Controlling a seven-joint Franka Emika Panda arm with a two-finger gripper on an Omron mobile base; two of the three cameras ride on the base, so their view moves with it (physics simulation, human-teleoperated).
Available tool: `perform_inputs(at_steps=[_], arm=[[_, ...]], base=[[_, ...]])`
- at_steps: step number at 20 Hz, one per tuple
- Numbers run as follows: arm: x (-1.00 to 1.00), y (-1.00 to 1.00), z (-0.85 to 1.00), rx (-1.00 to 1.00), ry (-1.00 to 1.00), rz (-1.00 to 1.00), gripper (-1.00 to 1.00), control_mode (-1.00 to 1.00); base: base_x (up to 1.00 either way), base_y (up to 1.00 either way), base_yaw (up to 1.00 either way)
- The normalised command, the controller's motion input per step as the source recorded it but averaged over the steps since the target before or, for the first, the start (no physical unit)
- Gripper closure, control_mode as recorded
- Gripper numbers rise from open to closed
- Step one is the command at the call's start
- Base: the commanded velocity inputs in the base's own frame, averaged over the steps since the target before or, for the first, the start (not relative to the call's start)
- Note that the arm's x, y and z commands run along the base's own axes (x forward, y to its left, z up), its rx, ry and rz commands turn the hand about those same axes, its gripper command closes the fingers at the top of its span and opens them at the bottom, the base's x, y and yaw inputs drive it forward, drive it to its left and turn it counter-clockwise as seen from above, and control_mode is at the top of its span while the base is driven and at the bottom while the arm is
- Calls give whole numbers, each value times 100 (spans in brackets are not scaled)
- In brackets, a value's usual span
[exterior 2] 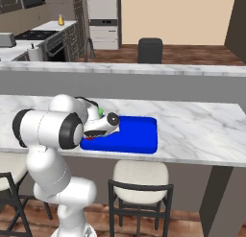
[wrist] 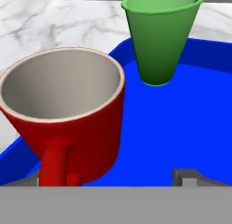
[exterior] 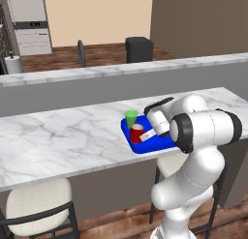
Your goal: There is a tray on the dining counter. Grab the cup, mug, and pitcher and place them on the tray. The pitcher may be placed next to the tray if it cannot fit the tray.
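The tray (exterior: 145, 147) is sitting on the counter (exterior: 68, 136), near its front edge. The mug (wrist: 68, 114) is standing upright on the tray, its handle facing the hand camera (the pale inside is showing from above). The cup (wrist: 161, 35) is standing upright too, on the tray just behind the mug, the two near each other but apart. In the left base view the mug (exterior: 137, 132) and cup (exterior: 131, 118) are occupying the tray's left end, and the rest of the tray is lying under the arm. The gripper (wrist: 113, 177) is hovering low over the tray, just beside the mug; its jaws are standing wide, one fingertip on each side of the handle, and nothing is being gripped.
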Motion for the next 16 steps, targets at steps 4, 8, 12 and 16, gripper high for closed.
perform_inputs(at_steps=[4, 8, 12, 16], arm=[[0, -4, 1, 2, 0, 0, -100, -100], [0, -7, 1, 2, 0, 0, -100, -100], [0, 0, 6, 0, 0, 5, -100, -100], [3, 0, 0, -4, 0, 1, -100, -100]], base=[[0, 0, 0], [0, 0, 0], [0, 0, 0], [0, 0, 0]])
